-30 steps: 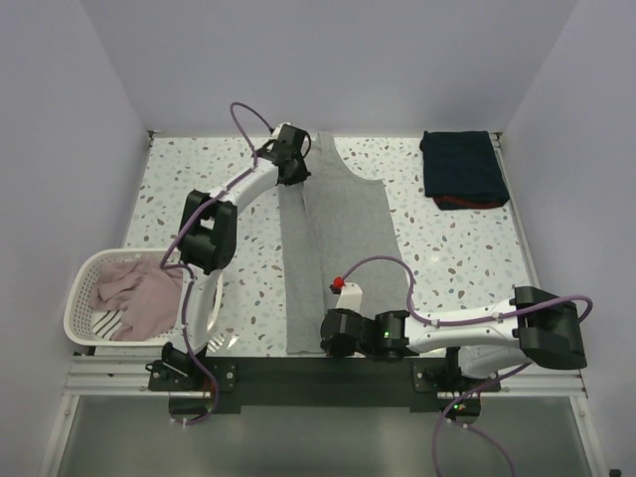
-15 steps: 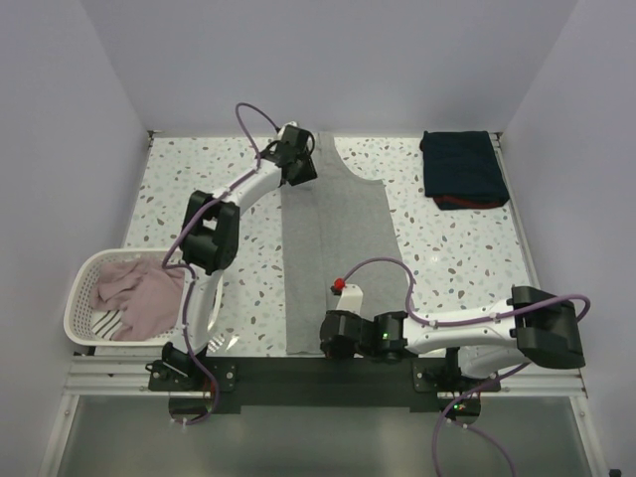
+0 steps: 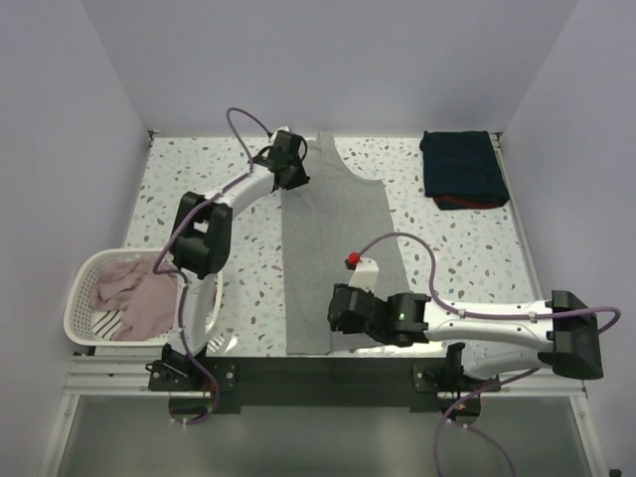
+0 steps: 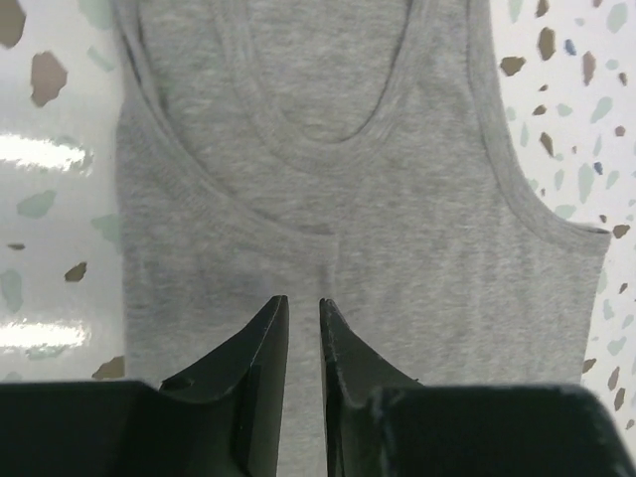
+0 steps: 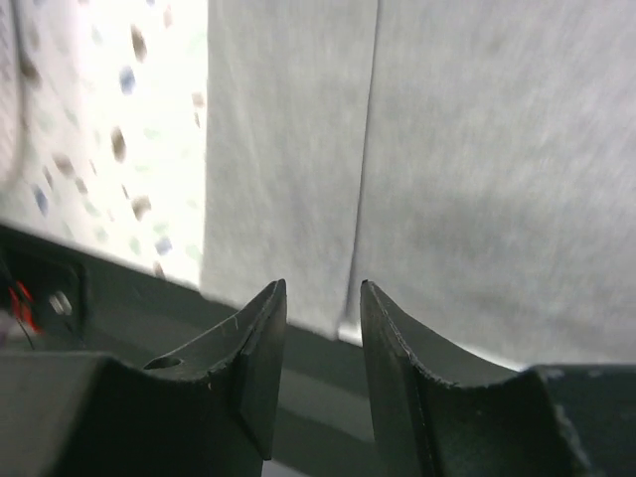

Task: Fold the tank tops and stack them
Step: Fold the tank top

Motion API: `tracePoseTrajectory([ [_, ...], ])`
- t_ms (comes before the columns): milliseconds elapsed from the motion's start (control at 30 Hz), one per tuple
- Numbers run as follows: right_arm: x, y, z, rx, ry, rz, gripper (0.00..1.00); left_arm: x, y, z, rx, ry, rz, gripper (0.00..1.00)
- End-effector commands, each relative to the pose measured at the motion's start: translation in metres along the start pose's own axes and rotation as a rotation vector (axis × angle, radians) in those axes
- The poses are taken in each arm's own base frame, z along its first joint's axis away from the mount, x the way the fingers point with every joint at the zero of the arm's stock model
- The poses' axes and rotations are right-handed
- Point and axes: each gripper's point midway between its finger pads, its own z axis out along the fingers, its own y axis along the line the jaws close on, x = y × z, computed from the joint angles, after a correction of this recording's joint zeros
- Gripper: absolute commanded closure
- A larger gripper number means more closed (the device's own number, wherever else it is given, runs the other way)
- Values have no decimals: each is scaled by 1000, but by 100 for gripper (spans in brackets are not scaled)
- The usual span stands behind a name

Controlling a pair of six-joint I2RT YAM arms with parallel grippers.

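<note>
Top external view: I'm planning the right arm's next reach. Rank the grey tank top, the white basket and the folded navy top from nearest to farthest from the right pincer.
1. Grey tank top, directly under the right pincer, at its near hem.
2. White basket, near left, and navy top, far right: too close to call.

Bare speckled tabletop (image 3: 447, 253) lies open between the long folded grey cloth tank top (image 3: 333, 248) and the pale right-hand wall (image 3: 581, 179), as far back as the folded navy jersey (image 3: 462, 164) in the far right corner. The far left corner is bare too. The white slotted plastic basket (image 3: 72, 303) blocks the near left. The left arm (image 3: 229, 194) arches over that side, and the right arm (image 3: 487, 318) lies across the near edge.
</note>
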Motion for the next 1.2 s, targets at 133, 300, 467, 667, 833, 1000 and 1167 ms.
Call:
tracePoseTrajectory([
  [133, -104, -34, 26, 88, -84, -4, 62, 11, 24, 0, -46, 4, -27, 82],
  [300, -161, -78, 33, 169, -130, 62, 62, 19, 54, 23, -101, 42, -31, 82],
  [467, -172, -92, 39, 188, -119, 56, 62, 15, 80, 36, -146, 61, -34, 82],
  [667, -162, -101, 54, 220, -101, 65, 62, -6, 102, 51, -168, 56, -18, 80],
  [833, -175, -114, 63, 282, -123, 67, 61, -23, 106, 67, -153, 84, 44, 77],
  [1000, -215, -152, 82, 288, -122, 166, 61, -50, 73, 59, -25, 23, 67, 63],
  [1167, -272, -160, 111, 209, -141, 151, 58, -79, 37, 12, 33, -77, 93, 49],
])
